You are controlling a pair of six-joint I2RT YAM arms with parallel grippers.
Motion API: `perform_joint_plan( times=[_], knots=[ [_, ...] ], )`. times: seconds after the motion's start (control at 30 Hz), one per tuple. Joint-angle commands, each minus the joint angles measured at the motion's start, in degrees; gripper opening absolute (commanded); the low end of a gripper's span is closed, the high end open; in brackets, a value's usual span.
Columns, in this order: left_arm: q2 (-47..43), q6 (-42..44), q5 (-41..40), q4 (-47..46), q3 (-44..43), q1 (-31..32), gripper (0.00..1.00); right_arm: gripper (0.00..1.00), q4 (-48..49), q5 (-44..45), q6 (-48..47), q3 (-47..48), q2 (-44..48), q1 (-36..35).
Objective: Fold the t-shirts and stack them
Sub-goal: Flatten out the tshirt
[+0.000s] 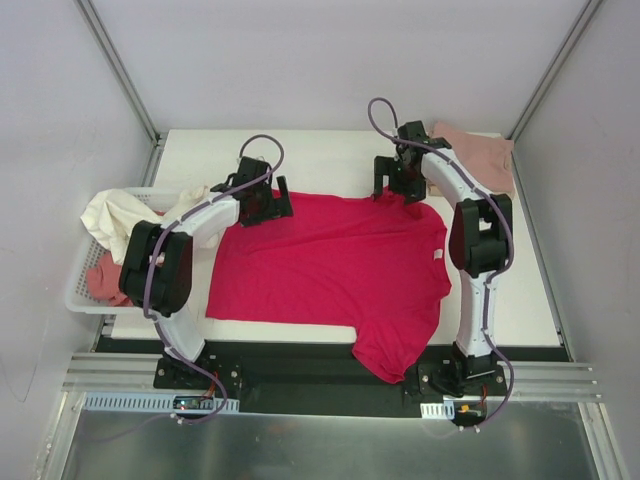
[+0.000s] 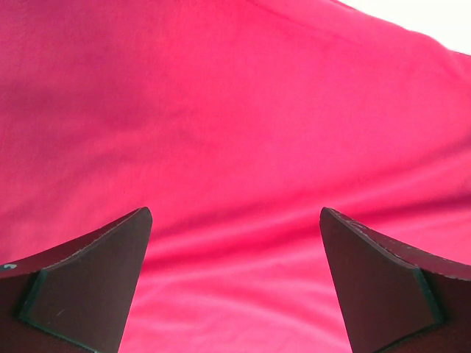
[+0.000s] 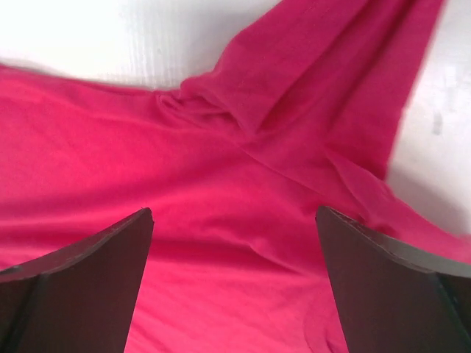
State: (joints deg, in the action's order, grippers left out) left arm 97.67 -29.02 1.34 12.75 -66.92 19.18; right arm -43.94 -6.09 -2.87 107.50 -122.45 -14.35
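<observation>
A crimson-red t-shirt [image 1: 330,265] lies spread flat across the table, one sleeve hanging over the near edge. My left gripper [image 1: 268,205] hovers over the shirt's far left corner, jaws wide apart, only red fabric [image 2: 235,147] beneath them. My right gripper [image 1: 400,185] stands over the far right corner, open, with the bunched sleeve [image 3: 294,95] lying loose ahead of its fingers. A folded salmon-pink t-shirt [image 1: 478,152] rests at the back right. Cream [image 1: 115,215] and dusty pink [image 1: 100,282] t-shirts sit in the basket.
A white lattice basket [image 1: 85,300] stands at the table's left edge beside the left arm. Grey walls close in the back and both sides. A metal rail runs along the near edge under the arm bases.
</observation>
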Motion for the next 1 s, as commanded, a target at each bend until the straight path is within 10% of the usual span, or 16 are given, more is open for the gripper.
perform_joint_plan(
  times=[0.0, 0.53, 0.97],
  knots=[
    [5.16, 1.94, 0.24, 2.27, -4.1, 0.33, 0.99, 0.97, 0.87, 0.81, 8.39, 2.8, -4.28, -0.06],
    [16.14, 3.09, -3.01, 5.52, -13.05, -2.48, 0.99, 0.97, 12.03, -11.14, 19.22, 25.64, -28.18, 0.29],
    [27.23, -2.17, -10.22, 15.98, -28.18, -5.56, 0.99, 0.97, 19.6, -5.16, 20.89, 24.69, -26.87, 5.64]
  ],
)
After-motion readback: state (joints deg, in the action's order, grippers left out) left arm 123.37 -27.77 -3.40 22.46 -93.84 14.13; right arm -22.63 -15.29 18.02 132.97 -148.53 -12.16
